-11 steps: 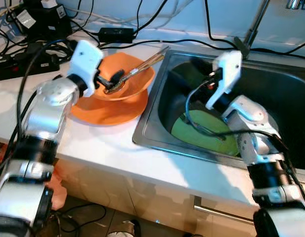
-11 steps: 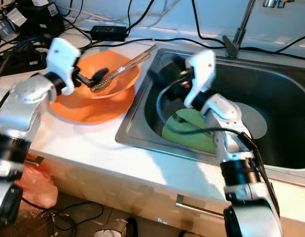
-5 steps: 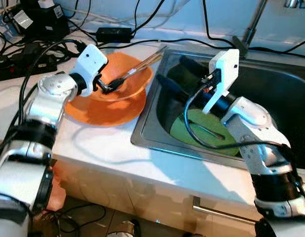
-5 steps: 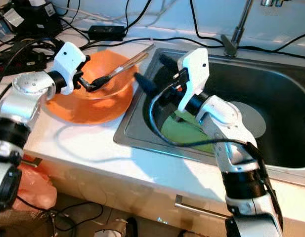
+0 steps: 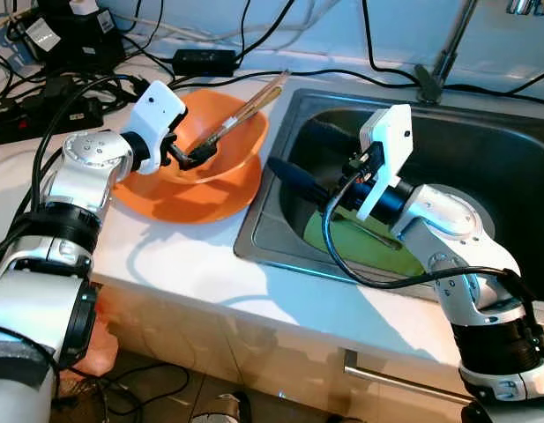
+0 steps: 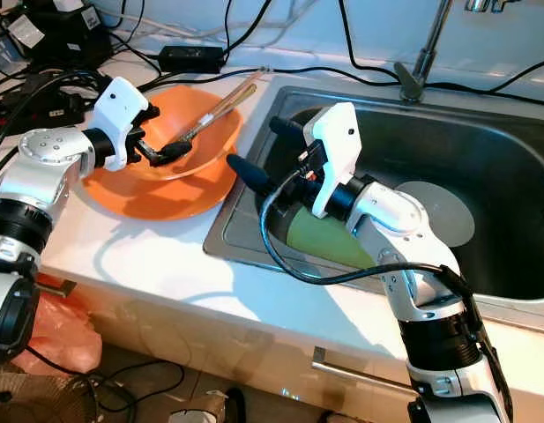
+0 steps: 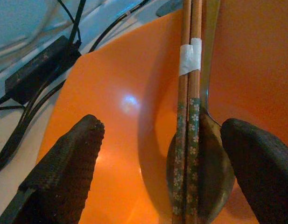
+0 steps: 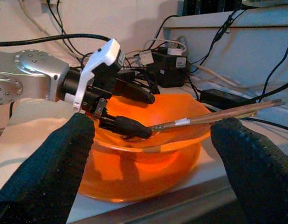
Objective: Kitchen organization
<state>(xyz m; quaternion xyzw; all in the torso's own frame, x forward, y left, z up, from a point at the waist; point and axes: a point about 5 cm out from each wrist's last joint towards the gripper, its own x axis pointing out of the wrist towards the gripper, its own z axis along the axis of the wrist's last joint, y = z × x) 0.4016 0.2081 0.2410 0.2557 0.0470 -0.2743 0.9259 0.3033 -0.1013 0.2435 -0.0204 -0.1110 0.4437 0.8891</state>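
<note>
A pair of wooden chopsticks (image 7: 189,116) rests in an orange plastic bowl (image 5: 220,137) on the white counter (image 5: 192,260). The left gripper (image 5: 190,152) straddles them, fingers partly open. The right gripper (image 6: 264,152) hovers spread open, empty, over the steel sink (image 5: 483,159).

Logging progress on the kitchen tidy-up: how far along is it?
Little looks done. The chopsticks and spoon lie in the orange bowl on the plate. The left gripper hovers open over them; the right gripper faces the bowl, open. A green plate sits in the sink.

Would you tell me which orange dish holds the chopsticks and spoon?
The upper orange bowl, stacked on the flatter orange plate; the chopsticks and spoon rest inside it.
</note>
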